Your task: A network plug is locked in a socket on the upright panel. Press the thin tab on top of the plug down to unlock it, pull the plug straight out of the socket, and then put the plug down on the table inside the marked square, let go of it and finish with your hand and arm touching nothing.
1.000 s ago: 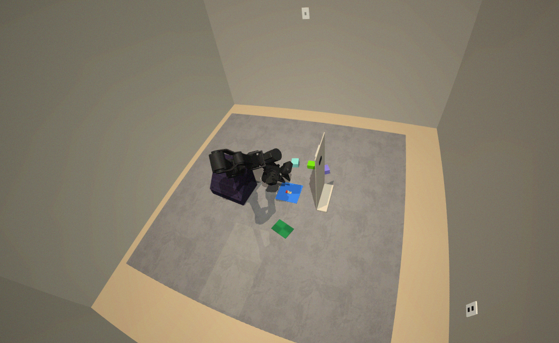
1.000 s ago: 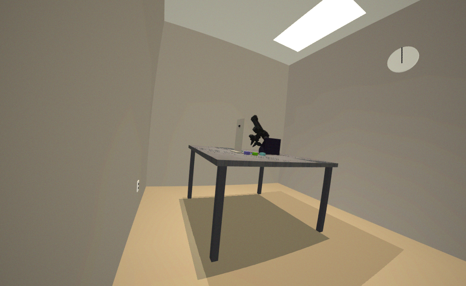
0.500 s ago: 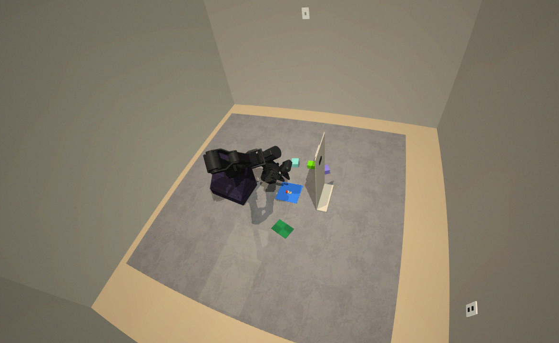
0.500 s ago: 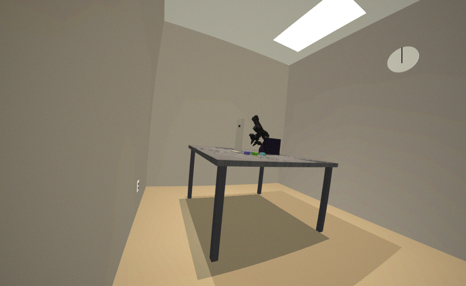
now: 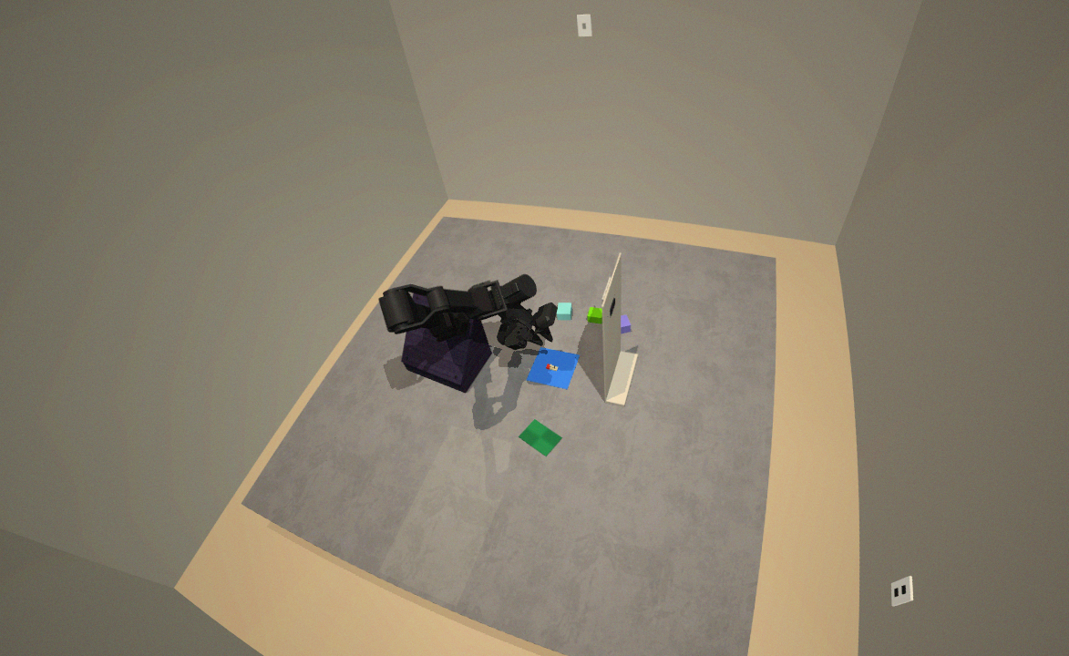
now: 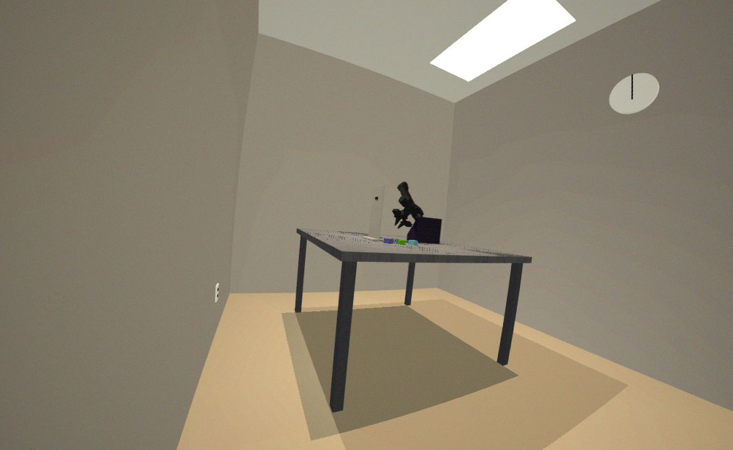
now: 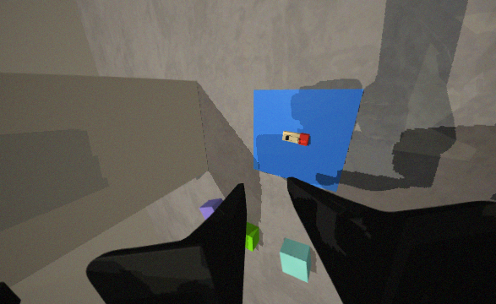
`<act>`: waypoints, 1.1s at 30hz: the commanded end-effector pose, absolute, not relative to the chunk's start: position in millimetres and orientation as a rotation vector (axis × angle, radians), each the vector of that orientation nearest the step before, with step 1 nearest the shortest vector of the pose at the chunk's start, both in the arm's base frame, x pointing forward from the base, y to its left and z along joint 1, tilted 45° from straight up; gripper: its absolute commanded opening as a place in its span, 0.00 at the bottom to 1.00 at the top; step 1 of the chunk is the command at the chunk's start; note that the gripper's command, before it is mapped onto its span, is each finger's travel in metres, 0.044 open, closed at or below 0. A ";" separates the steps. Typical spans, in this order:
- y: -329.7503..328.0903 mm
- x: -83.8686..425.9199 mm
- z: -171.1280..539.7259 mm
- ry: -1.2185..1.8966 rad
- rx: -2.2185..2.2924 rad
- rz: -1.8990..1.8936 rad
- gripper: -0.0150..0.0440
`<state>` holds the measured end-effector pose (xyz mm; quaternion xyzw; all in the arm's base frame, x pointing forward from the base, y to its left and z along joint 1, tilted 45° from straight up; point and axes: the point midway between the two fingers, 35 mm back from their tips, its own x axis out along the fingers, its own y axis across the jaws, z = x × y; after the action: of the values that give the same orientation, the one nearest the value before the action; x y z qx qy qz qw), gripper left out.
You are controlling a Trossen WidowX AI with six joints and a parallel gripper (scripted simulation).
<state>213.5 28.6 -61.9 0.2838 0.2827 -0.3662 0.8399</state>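
The small plug (image 5: 551,368) (image 7: 296,135), cream with a red end, lies on the blue square (image 5: 566,379) (image 7: 269,105), well inside its edges. The pale upright panel (image 5: 611,351) (image 6: 377,218) (image 7: 146,105) stands beyond the square, with a dark spot (image 5: 611,306) (image 6: 376,198) high on it. My gripper (image 5: 546,341) (image 7: 265,186) is partly open, with nothing between its fingers. It hangs above the table, clear of the plug and apart from the panel. The thin tab is too small to make out.
A teal block (image 5: 564,312) (image 6: 413,242) (image 7: 295,259) and a lime green block (image 5: 595,315) (image 6: 400,242) (image 7: 252,236) sit beyond the blue square. A purple block (image 5: 625,325) (image 6: 388,240) (image 7: 209,208) is near the panel. A green square (image 5: 540,437) lies nearer the top camera.
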 end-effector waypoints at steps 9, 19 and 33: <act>34.2 211.9 -52.5 0.588 0.601 -0.771 0.52; 37.8 209.5 -45.3 0.584 0.600 -0.769 0.52; 66.2 213.9 -29.0 0.598 0.602 -0.771 0.52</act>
<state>212.3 56.8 -36.7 0.2821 0.2851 -0.3660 0.8397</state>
